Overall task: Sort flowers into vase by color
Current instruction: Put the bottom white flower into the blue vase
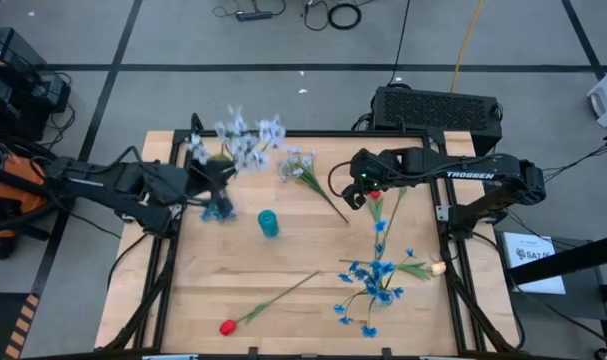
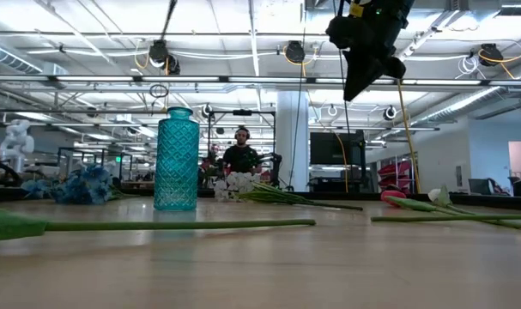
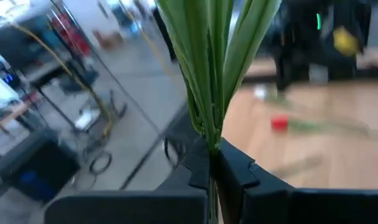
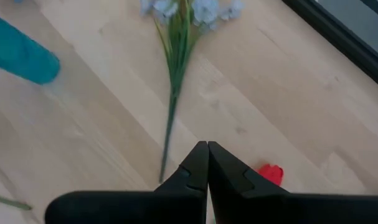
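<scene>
Flowers [image 1: 375, 275] scattered on wood
</scene>
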Controlling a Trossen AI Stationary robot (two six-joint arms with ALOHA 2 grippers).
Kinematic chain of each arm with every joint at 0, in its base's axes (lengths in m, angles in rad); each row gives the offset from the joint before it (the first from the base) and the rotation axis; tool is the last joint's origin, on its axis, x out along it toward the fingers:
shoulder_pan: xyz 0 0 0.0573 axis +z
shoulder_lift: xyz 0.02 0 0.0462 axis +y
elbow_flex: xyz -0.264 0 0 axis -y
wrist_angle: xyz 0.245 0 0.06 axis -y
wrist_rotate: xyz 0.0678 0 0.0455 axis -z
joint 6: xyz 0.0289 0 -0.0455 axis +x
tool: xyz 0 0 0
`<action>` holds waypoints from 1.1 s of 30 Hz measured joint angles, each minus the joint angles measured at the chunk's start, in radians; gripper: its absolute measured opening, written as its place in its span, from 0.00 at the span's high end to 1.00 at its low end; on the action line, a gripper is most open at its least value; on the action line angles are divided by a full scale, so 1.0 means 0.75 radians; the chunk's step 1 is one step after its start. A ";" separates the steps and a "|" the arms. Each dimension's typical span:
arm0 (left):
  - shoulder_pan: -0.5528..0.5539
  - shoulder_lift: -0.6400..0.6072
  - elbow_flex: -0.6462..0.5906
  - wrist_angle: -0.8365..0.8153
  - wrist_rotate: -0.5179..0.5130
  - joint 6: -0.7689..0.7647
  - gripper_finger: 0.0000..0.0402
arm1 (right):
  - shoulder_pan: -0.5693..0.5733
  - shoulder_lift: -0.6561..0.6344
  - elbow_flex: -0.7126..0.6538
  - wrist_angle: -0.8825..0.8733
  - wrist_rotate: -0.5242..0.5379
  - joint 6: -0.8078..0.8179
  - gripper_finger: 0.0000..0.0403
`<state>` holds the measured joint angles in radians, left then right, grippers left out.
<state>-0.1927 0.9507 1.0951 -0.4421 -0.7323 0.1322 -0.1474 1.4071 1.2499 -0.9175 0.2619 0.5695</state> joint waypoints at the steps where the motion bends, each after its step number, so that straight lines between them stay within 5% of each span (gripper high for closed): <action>1: 0.018 0.000 -0.023 0.091 0.051 0.027 0.98 | 0.000 0.000 0.000 0.017 0.000 0.003 1.00; 7: 0.122 -0.013 -0.313 0.742 0.355 0.051 0.99 | 0.008 0.000 0.000 0.090 -0.001 0.003 1.00; 15: 0.135 -0.138 -0.754 1.372 0.386 -0.007 0.99 | 0.057 0.000 0.000 0.092 -0.002 -0.001 1.00; 21: 0.134 -0.203 -0.926 1.426 0.509 -0.119 0.99 | 0.081 0.000 0.000 0.094 -0.002 -0.001 1.00; 27: 0.134 -0.183 -0.947 1.394 0.660 -0.170 0.99 | 0.086 0.000 0.000 0.103 0.003 0.017 1.00; 33: 0.134 -0.170 -0.948 1.321 0.671 -0.169 0.99 | 0.086 0.000 0.000 0.103 0.037 0.028 1.00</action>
<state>-0.0921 0.8231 0.3843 0.5488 -0.2294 0.0054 -0.0830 1.4071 1.2499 -0.8400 0.2893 0.5908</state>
